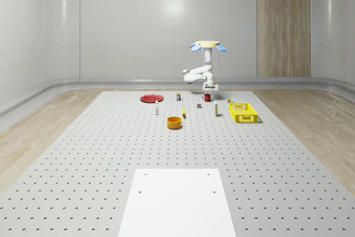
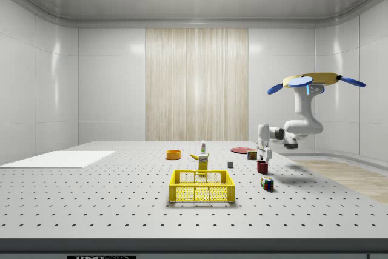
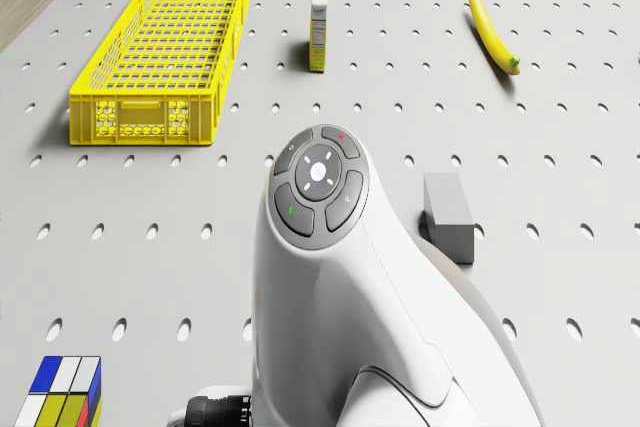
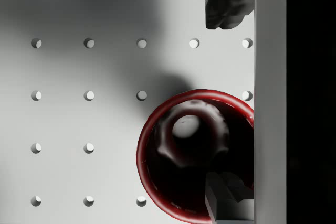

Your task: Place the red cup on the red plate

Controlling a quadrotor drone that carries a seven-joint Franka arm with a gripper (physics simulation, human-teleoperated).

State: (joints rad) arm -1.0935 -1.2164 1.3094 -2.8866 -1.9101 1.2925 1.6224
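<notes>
The red cup [image 1: 207, 97] stands upright on the perforated table, also seen as the red cup [image 2: 262, 166] from the side. In the wrist view the red cup [image 4: 173, 156] lies directly below the camera. My gripper [image 1: 209, 88] hangs just above it, open. One finger [image 4: 226, 3] is off the cup's rim and the other finger [image 4: 227, 200] is over its inside. The red plate [image 1: 151, 98] lies flat, well off to the whole-scene view's left of the cup. The drone [image 1: 208, 44] hovers above the cup with the arm reaching down.
A yellow basket [image 1: 242, 112], an orange bowl [image 1: 175, 122], a banana [image 3: 492, 32], a small carton [image 3: 318, 9], a grey block [image 3: 447, 215] and a colour cube [image 3: 65, 392] stand around the cup. A bottle [image 1: 157, 108] stands near the plate.
</notes>
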